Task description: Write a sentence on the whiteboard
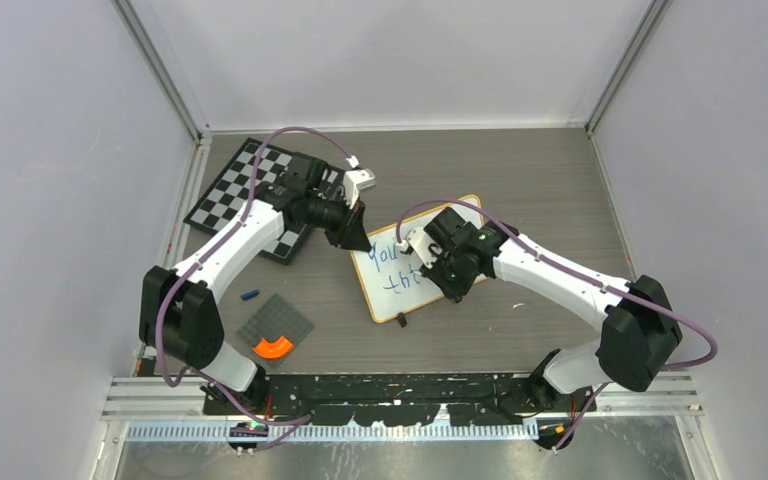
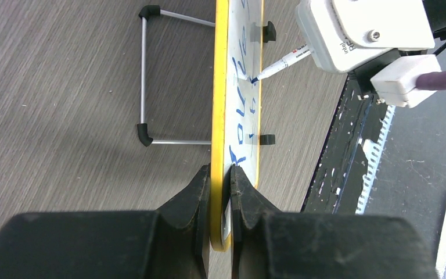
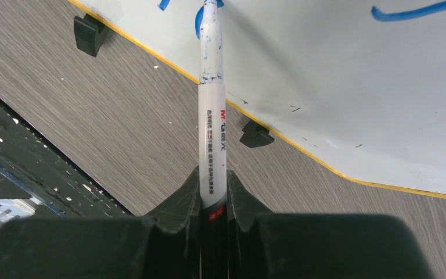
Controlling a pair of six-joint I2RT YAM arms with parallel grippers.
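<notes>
The whiteboard [image 1: 392, 285], white with a light yellow-wood frame and two black clip feet, lies mid-table with blue handwriting on it. My left gripper [image 1: 357, 240] is shut on its far-left frame edge; the left wrist view shows the frame [image 2: 219, 104] pinched between the jaws [image 2: 221, 185]. My right gripper [image 1: 438, 262] is shut on a white marker [image 3: 212, 133] whose blue tip touches the board surface [image 3: 325, 75]. The marker also shows in the left wrist view [image 2: 281, 63], its tip on the writing.
A black-and-white chessboard [image 1: 250, 195] lies at the back left under the left arm. A grey baseplate [image 1: 276, 327] with an orange piece [image 1: 273, 347] and a small blue cap [image 1: 250, 295] sit front left. The board has a wire stand [image 2: 145, 75] behind it.
</notes>
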